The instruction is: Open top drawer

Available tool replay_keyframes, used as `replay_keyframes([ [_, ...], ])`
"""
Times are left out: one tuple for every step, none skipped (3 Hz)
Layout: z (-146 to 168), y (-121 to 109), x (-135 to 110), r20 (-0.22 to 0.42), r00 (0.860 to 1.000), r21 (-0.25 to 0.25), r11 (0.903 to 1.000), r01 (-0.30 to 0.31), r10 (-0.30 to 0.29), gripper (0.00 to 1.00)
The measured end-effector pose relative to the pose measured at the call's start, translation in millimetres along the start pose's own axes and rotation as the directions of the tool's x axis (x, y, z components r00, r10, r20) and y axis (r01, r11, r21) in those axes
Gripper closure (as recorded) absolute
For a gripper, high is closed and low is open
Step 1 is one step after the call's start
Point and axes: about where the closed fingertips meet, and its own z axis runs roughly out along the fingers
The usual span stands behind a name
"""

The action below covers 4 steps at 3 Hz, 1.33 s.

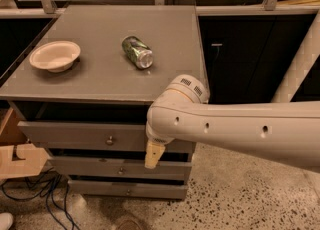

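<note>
The top drawer (75,135) is the tallest grey front of the three on the grey cabinet, with a small round metal knob (110,140) at its centre. Its front stands a little forward of the cabinet top's edge, with a dark gap above it. My gripper (152,155) hangs from the thick white arm (235,126) in front of the right part of this drawer, to the right of the knob and apart from it. Its cream tip points down over the gap between the top and middle drawer fronts.
A white bowl (55,55) and a green can (137,51) on its side lie on the cabinet top (100,81). Two slimmer drawers (120,170) sit below. Cables (40,194) and a wooden piece (17,156) lie at the left on the floor. A white pipe (300,64) slants at the right.
</note>
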Motion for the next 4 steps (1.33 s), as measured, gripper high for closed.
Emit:
replay_keyframes([
  [5.3,3.4,2.5,-0.006,1.0,-0.014,0.9999,0.0,0.0,0.0],
  [25.7,15.6,11.3,-0.024,1.0,-0.065,0.9979,-0.006,0.004,0.0],
  [35.3,23.7,27.2,-0.045,0.998,-0.094,0.9944,-0.048,0.044,0.0],
  [34.6,30.4,39.7,-0.053,0.996,-0.107,0.9908,-0.082,0.077,0.0],
])
